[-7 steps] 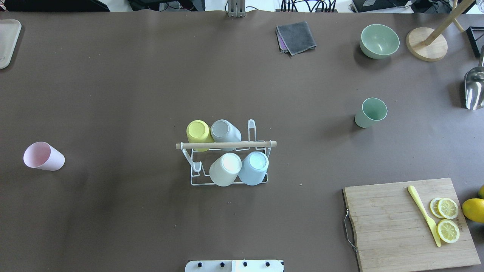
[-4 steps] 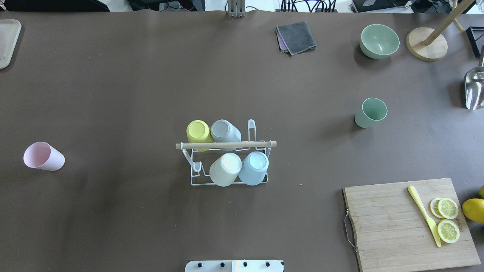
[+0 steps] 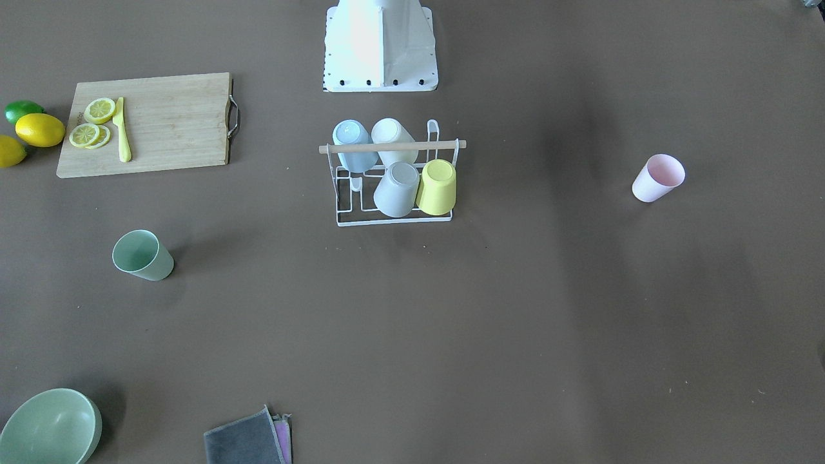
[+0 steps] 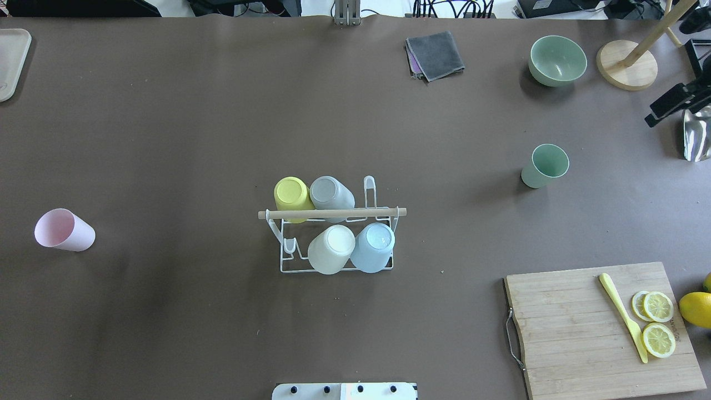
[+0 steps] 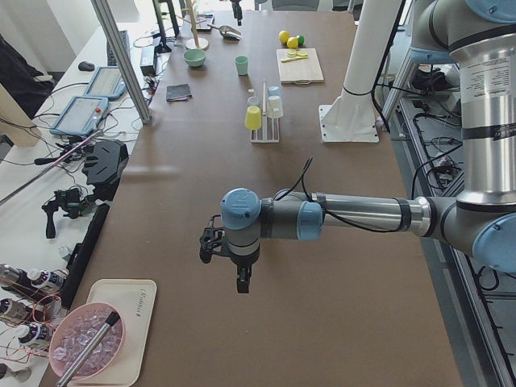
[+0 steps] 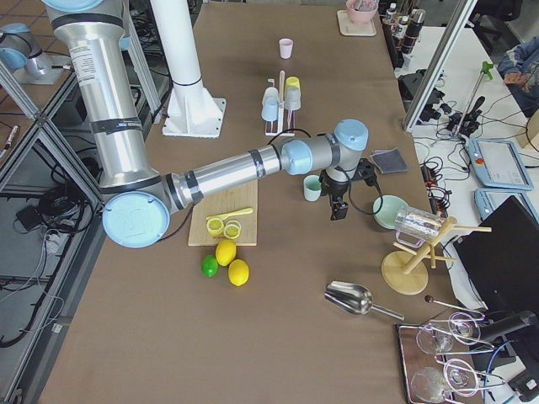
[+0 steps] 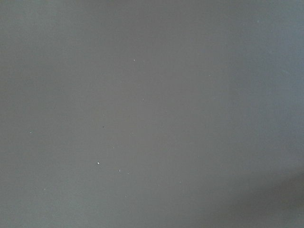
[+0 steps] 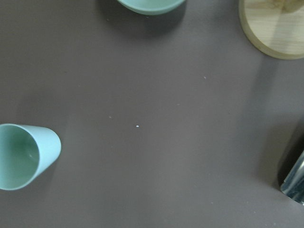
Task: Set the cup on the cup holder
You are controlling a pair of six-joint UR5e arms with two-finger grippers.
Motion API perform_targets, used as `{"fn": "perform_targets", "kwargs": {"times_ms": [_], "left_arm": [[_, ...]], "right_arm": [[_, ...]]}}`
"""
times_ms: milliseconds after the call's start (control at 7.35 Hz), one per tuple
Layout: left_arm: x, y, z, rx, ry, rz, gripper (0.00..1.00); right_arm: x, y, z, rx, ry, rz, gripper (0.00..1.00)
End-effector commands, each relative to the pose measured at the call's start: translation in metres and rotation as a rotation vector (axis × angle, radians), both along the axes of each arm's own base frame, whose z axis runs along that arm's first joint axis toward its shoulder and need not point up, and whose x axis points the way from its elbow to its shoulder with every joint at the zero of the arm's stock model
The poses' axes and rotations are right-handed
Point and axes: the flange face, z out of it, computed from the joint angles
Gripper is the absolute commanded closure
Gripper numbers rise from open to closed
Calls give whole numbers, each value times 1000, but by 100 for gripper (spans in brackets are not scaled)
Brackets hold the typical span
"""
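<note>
brown paper covers the worktop [image 4: 166, 139], and the white wire cup holder [image 4: 332, 213] stands at its middle with its wooden rod across the top. four cups sit upside down on its prongs: a yellow cup [image 4: 291, 194] and a grey cup [image 4: 331, 193] on the far row, a white cup [image 4: 331, 249] and a pale blue cup [image 4: 373, 246] on the near row. the mint-green cup [image 4: 545, 165] stands upright, mouth up, well apart from the holder on the robot's right, between a green bowl [image 4: 557, 60] and a wooden cutting board [image 4: 583, 328]. a pink cup [image 4: 64, 229] stands alone far to the left. the right tool [image 6: 336, 210] hangs above the worktop near the green cup, touching nothing; i cannot tell how its jaws stand. the left tool [image 5: 241, 282] points down over bare paper, and its state cannot be told either.
</note>
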Motion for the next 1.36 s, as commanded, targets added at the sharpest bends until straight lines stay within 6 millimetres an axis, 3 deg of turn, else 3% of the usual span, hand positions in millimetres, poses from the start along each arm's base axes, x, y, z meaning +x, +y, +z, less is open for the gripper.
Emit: {"fn": "perform_targets", "kwargs": {"times_ms": [0, 136, 408, 816, 1088, 1224], "left_arm": [[0, 0, 0, 0, 0, 0, 1], [0, 0, 0, 0, 1, 0, 1], [0, 0, 0, 0, 0, 0, 1], [0, 0, 0, 0, 0, 0, 1], [0, 0, -1, 1, 0, 0, 1], [0, 0, -1, 1, 0, 0, 1]], "right_arm": [[-80, -11, -62, 36, 24, -46, 0], [-107, -8, -71, 56, 46, -80, 0], [-149, 6, -69, 42, 62, -152, 0], [-187, -26, -113, 40, 120, -184, 0], [-196, -45, -112, 93, 160, -244, 0], [-203, -57, -121, 91, 188, -268, 0]]}}
